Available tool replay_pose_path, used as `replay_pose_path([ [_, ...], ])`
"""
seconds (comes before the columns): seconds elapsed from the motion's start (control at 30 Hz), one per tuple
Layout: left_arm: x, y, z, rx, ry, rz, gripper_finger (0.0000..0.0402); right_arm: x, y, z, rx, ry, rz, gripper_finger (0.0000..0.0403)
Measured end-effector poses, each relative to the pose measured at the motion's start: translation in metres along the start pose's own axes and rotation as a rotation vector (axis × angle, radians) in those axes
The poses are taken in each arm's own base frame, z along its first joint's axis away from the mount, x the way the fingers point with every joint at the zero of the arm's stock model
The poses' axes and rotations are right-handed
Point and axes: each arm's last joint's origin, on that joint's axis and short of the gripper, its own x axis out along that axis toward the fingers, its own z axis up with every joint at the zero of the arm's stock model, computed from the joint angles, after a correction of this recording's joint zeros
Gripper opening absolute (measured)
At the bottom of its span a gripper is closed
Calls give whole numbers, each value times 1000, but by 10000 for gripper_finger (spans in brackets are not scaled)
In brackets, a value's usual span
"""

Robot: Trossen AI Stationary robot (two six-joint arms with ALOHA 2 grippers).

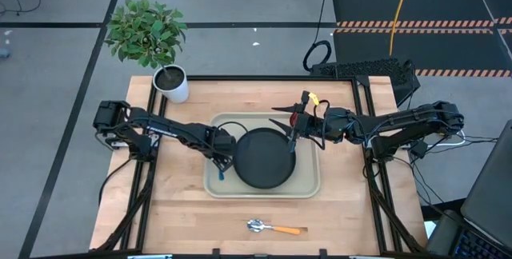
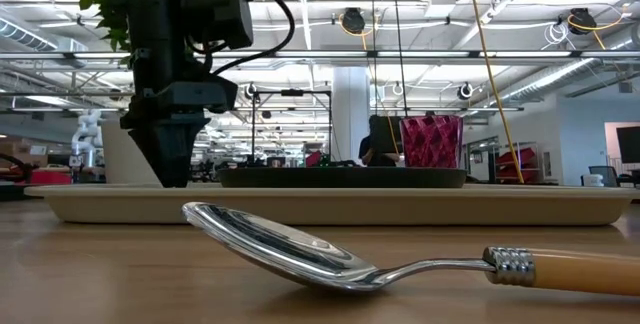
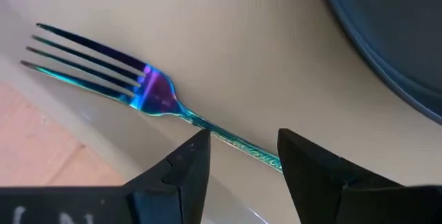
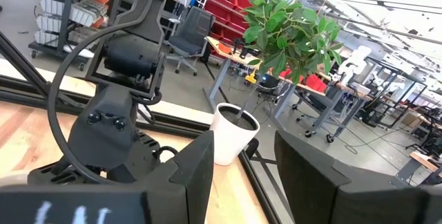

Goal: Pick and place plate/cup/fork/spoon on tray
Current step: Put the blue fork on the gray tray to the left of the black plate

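Observation:
The cream tray [image 1: 308,191] lies mid-table with the black plate [image 1: 262,159] on it. The red cup [image 2: 432,141] stands on the tray behind the plate. A shiny blue fork [image 3: 148,92] lies flat inside the tray's left rim. My left gripper [image 3: 243,158] points down over it, open, one finger on each side of the fork's handle [image 3: 231,141], not closed on it. My right gripper [image 1: 288,127] hovers level above the tray's far right part, open and empty. The orange-handled spoon [image 1: 272,228] lies on the wood near the front edge.
A white pot with a green plant [image 1: 174,83] stands at the table's far left corner. Bare wood shows in front of the tray around the spoon [image 2: 300,249]. The tray's right part beside the plate is bare.

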Motion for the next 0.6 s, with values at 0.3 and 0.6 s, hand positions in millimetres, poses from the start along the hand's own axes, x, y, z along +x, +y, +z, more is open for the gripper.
replay_pose_path([
  [0.3, 7, 4, -8, 8, 19, 19, 172, 0, 0, 0, 0, 0, 0, 148],
  [0.6, 9, 5, -8, 9, 8, 16, 172, 0, 0, 0, 0, 0, 0, 148],
])
